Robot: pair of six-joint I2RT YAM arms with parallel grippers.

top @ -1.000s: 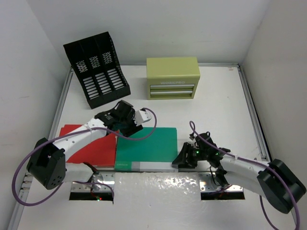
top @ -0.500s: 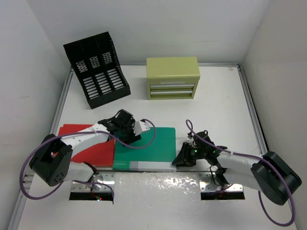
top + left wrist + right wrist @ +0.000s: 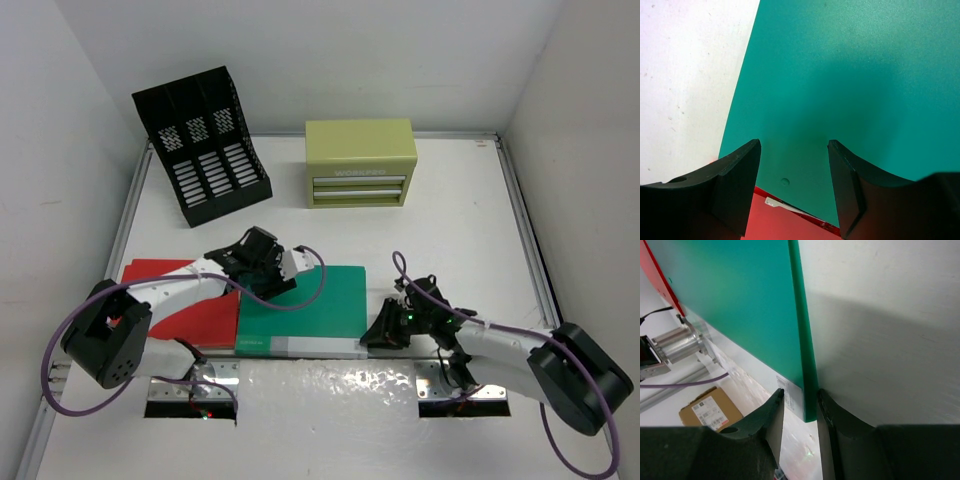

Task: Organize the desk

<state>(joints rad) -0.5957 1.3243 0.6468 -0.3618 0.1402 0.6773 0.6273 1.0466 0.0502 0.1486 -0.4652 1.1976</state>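
A green book (image 3: 310,300) lies flat at the near middle of the white desk (image 3: 450,230), its left edge against a red folder (image 3: 175,300). My left gripper (image 3: 268,283) is open and hovers low over the book's far left corner; in the left wrist view (image 3: 794,147) the green cover (image 3: 840,75) fills the gap, with the red folder (image 3: 785,225) below. My right gripper (image 3: 380,335) is at the book's near right corner. In the right wrist view (image 3: 800,395) its jaws stand narrowly apart astride the book's edge (image 3: 809,390), one finger against it.
A black mesh file rack (image 3: 200,145) stands at the back left and an olive-green drawer box (image 3: 360,162) at the back middle. A shiny metal strip (image 3: 330,385) runs along the near edge between the arm bases. Grey rails (image 3: 525,230) border the sides.
The green book has slid a little to the left, pushing the red folder along. My left gripper has come nearer and lower over its corner. My right gripper has stayed at the book's near right corner.
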